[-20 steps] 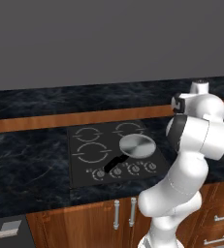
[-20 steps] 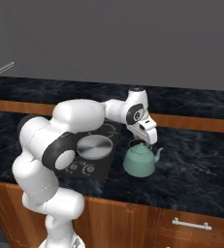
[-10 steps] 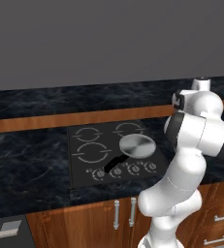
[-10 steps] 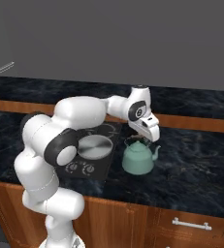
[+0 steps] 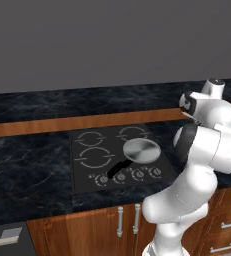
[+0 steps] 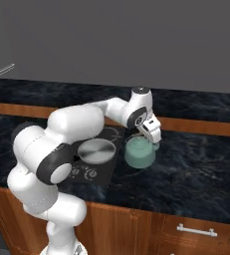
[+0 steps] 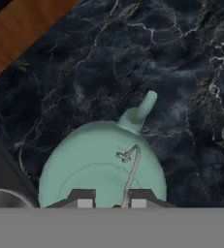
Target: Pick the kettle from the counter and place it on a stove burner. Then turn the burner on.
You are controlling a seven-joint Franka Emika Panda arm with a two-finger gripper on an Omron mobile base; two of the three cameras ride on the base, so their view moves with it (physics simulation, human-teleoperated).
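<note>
I see my gripper (image 7: 111, 199) clamped on the wire handle (image 7: 131, 172) of the upright kettle (image 6: 139, 152), whose spout (image 7: 145, 107) points right along the counter (image 6: 196, 169).

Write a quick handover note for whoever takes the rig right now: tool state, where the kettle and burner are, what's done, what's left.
Tool: right over the kettle, fingertips either side of the wire handle; whether it has closed on it cannot be told.
Kettle: beside the right edge of the cooktop, over the counter; whether it is lifted is unclear.
Stove burner: front left ring, bare. A silver pan covers the front right ring.
Done: approach to the kettle.
Left: confirm the grip, carry the kettle to the burner, set it down, turn the knob.
</note>
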